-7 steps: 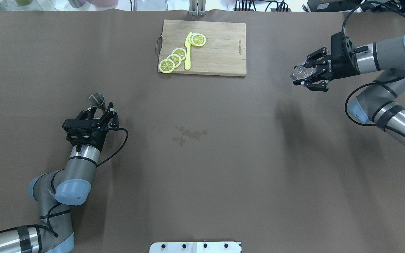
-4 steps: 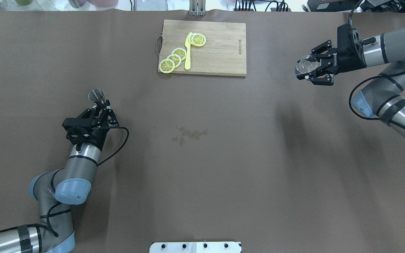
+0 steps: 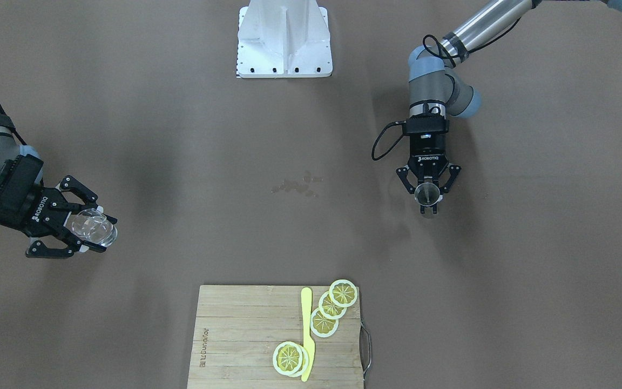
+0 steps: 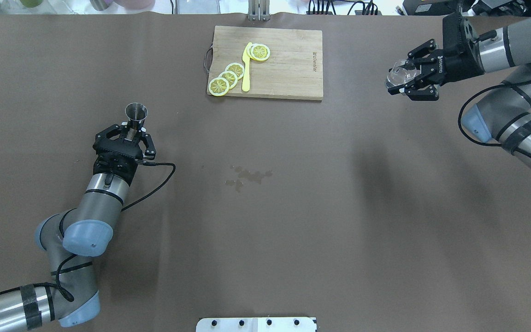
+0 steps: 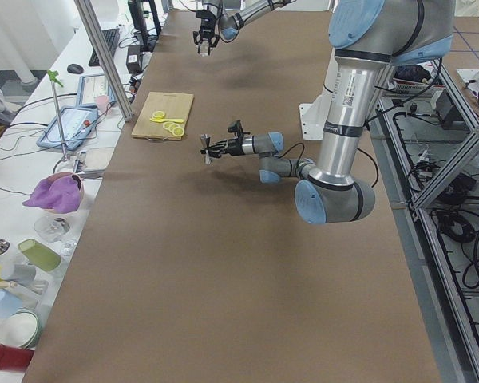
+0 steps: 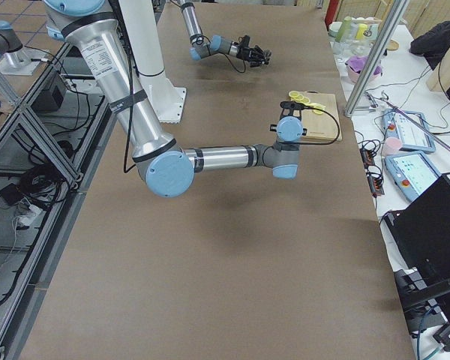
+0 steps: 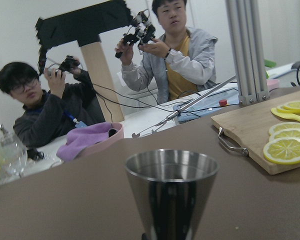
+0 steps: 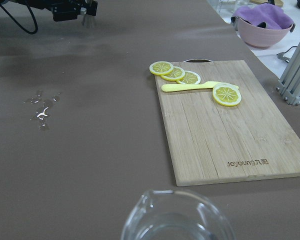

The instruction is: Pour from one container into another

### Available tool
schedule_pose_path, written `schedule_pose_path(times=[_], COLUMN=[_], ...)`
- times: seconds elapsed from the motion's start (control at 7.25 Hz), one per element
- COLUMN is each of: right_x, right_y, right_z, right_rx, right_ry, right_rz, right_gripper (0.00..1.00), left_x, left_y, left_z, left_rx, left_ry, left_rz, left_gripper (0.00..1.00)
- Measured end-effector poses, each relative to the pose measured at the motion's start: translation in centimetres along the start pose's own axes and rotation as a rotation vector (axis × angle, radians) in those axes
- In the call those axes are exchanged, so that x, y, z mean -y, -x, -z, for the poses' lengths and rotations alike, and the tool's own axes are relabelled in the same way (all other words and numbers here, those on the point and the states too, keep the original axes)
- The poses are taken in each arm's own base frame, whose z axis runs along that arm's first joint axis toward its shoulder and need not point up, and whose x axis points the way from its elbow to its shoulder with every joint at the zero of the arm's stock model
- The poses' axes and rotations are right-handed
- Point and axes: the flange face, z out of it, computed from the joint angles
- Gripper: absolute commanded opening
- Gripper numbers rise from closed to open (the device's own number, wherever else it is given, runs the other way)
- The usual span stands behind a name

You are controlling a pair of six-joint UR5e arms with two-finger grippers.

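The steel jigger (image 4: 136, 112) stands upright in my left gripper (image 4: 132, 130), which is shut on its narrow waist over the left half of the table. From across the table, the jigger (image 3: 427, 193) shows its open cup, and it fills the left wrist view (image 7: 171, 192). The clear glass (image 4: 396, 75) stands roughly upright in my right gripper (image 4: 404, 76), shut on it and held above the far right of the table. The same glass (image 3: 93, 227) sits in that gripper (image 3: 100, 232) in the front-facing view. Its rim (image 8: 177, 220) shows in the right wrist view.
A wooden cutting board (image 4: 293, 69) with lemon slices (image 4: 228, 76) and a yellow knife (image 4: 246, 69) lies at the far middle. Wet spots (image 4: 247, 176) mark the table centre. The white base plate (image 4: 256, 324) sits at the near edge. Two people sit beyond the far edge.
My left gripper has risen a little and turned with the jigger. My right gripper has lifted the glass higher.
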Motion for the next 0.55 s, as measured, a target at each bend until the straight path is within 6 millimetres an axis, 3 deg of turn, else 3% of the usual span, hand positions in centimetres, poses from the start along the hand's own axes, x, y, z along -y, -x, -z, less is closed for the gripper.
schedule_pose_path(times=[0.28, 0.55], right_x=[3.6, 8.2], right_y=[0.3, 1.0], right_z=[0.6, 1.4], right_rx=[0.008, 0.008], right_ry=[0.017, 0.042], right_rz=[-0.022, -0.054], right_gripper=[0.00, 0.00], left_x=[3.5, 8.8], left_y=[-1.0, -3.5], left_z=[-0.8, -2.5], left_rx=[-0.082, -0.176], left_ry=[-0.035, -0.070], left_rz=[0.053, 0.120], left_gripper=[0.00, 0.00])
